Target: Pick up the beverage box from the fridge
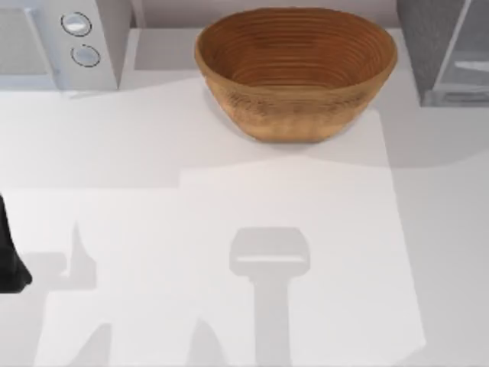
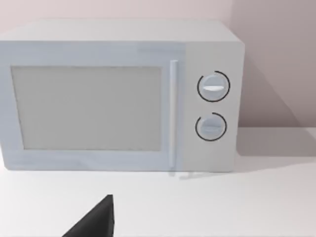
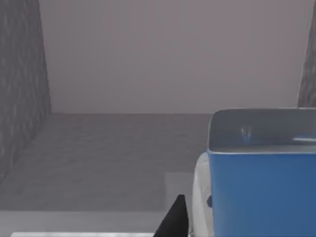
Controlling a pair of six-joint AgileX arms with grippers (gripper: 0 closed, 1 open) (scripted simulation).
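We are reaching into the dark grey speckled fridge point(image 3: 22, 84); our right gripper's state we cannot tell; next, close on the small bright blue beverage box point(image 3: 261, 187).

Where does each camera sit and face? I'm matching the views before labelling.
Top view: above the table, looking down on bowl; left arm at its left edge.
Left wrist view: faces the microwave; a dark fingertip shows.
Right wrist view: inside the fridge, close to the beverage box.
Top and left wrist views share the microwave.
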